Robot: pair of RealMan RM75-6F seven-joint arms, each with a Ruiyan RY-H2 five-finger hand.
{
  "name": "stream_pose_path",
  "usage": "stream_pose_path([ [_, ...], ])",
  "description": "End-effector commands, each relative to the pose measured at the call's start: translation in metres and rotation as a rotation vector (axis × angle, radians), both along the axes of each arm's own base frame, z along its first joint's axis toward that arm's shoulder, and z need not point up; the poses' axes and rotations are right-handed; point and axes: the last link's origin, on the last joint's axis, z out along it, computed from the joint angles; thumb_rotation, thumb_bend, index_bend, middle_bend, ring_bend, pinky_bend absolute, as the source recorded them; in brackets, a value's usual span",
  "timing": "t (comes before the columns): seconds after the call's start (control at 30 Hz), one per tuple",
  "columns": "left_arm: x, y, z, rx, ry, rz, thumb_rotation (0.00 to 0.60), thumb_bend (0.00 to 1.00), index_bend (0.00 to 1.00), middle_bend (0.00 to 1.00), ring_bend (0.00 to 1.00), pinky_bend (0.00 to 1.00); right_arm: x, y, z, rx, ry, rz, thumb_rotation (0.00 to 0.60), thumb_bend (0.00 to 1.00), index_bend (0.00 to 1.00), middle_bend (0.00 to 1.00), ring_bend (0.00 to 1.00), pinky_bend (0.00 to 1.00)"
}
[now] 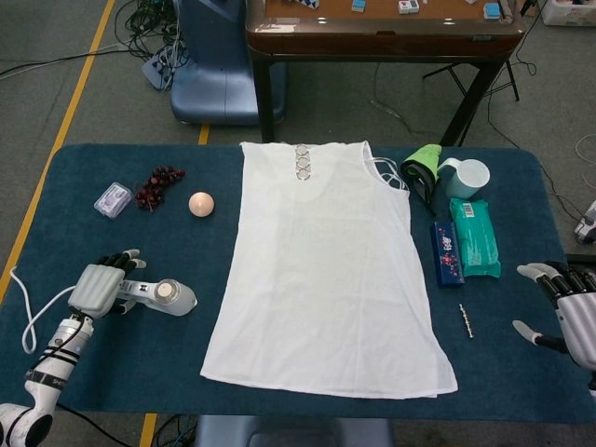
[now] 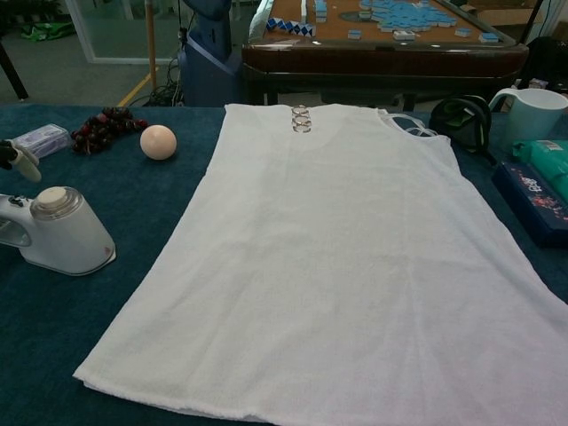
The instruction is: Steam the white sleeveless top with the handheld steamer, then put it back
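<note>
White sleeveless top (image 1: pixel 326 279) lies flat mid-tabletop, and the handheld steamer (image 1: pixel 158 295) sits near the left edge. The left hand (image 1: pixel 96 286) is over its handle, fingers apart, not gripping yet; it needs to close next. The right hand (image 1: pixel 573 312) waits open by the right edge.

The table (image 1: pixel 84 168) is covered with a dark blue cloth. The white sleeveless top (image 1: pixel 326 270) lies flat at the centre, neckline toward the far edge, hem near the front edge. The handheld steamer (image 1: pixel 160 295) lies left of the top, near its lower left corner. Farther back on the left are a small clear box (image 1: pixel 113 199), a bunch of dark grapes (image 1: pixel 156 185) and a peach-coloured ball (image 1: pixel 201 204), in a row. Right of the top are a green-and-black object (image 1: pixel 421 168), a white mug (image 1: pixel 467 177), a green packet (image 1: pixel 474 237), a blue box (image 1: pixel 446 252) and a small metal rod (image 1: pixel 466 320).
</note>
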Motion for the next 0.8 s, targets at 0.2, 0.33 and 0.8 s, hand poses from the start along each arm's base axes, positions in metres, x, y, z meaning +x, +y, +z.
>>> stream_pose_path([
  [0.2, -0.004, 0.011, -0.007, 0.0, 0.006, 0.017, 0.6, 0.18, 0.39, 0.16, 0.2, 0.25, -0.002, 0.001, 0.0, 0.004, -0.002, -0.008, 0.6, 0.13, 0.26, 0.27, 0.19, 0.2],
  [0.33, -0.005, 0.015, -0.01, -0.002, 0.001, 0.02, 0.6, 0.18, 0.41, 0.19, 0.2, 0.25, -0.002, 0.002, 0.0, 0.004, -0.001, -0.013, 0.6, 0.13, 0.26, 0.27, 0.19, 0.2],
  [0.8, -0.008, 0.016, -0.016, 0.006, -0.006, 0.003, 0.6, 0.24, 0.54, 0.43, 0.35, 0.29, -0.005, 0.005, 0.0, 0.009, -0.009, -0.032, 0.6, 0.13, 0.26, 0.27, 0.19, 0.2],
])
